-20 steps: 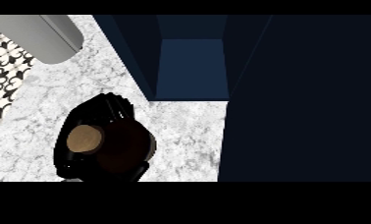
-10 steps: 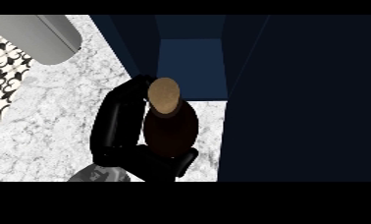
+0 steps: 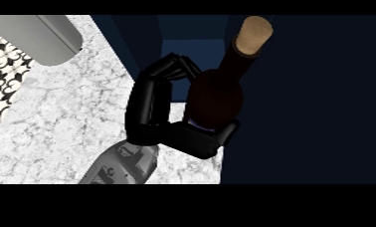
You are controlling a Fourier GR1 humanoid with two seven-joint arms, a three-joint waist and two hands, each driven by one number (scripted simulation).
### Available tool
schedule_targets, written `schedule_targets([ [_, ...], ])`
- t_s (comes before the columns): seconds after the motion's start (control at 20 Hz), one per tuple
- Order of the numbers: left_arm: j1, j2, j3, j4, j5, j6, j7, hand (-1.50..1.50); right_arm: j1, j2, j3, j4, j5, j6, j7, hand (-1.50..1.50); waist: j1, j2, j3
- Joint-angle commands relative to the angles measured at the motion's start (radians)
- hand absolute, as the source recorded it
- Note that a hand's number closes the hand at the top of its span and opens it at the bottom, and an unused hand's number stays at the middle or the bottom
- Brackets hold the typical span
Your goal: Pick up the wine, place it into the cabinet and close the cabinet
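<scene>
Head view shows one hand (image 3: 158,116), and since only a single forearm comes up from the lower edge near the middle, I cannot tell which side it belongs to; its fingers and thumb are curled round the belly of the wine (image 3: 220,96), which is one dark bottle with a tan cork, held off the marble surface (image 3: 66,116) and tilted so the cork leans toward the cabinet (image 3: 183,47). The bottle sits right at the mouth of the dark blue opening, its neck over the dark panel to the right of it. I judge the carrying step to be nearly done and the placing step to be at hand: the next move calls for pushing the bottle inside, setting it upright, letting go, then swinging the door (image 3: 308,96) closed. Counted: one bottle, one cabinet, one hand showing, one grey cylinder (image 3: 40,37) at the upper left.
</scene>
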Motion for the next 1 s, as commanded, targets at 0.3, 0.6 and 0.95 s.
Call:
schedule_targets([
  [0.3,-0.144,0.000,-0.013,0.123,-0.005,0.107,-0.005,1.50,-0.062,-0.021,-0.051,-0.037,-0.091,-0.021,0.049,-1.50,0.005,0.000,0.000],
  [0.6,-0.176,0.000,0.003,0.276,0.151,0.122,-0.151,1.50,-0.013,-0.043,-0.076,-0.101,-0.153,0.016,0.059,-1.50,-0.009,0.002,0.000],
  [0.95,0.010,0.000,-0.088,0.220,0.196,0.146,-0.315,1.50,0.002,-0.012,-0.012,-0.167,-0.087,-0.029,0.114,-1.50,0.001,-0.001,-0.001],
])
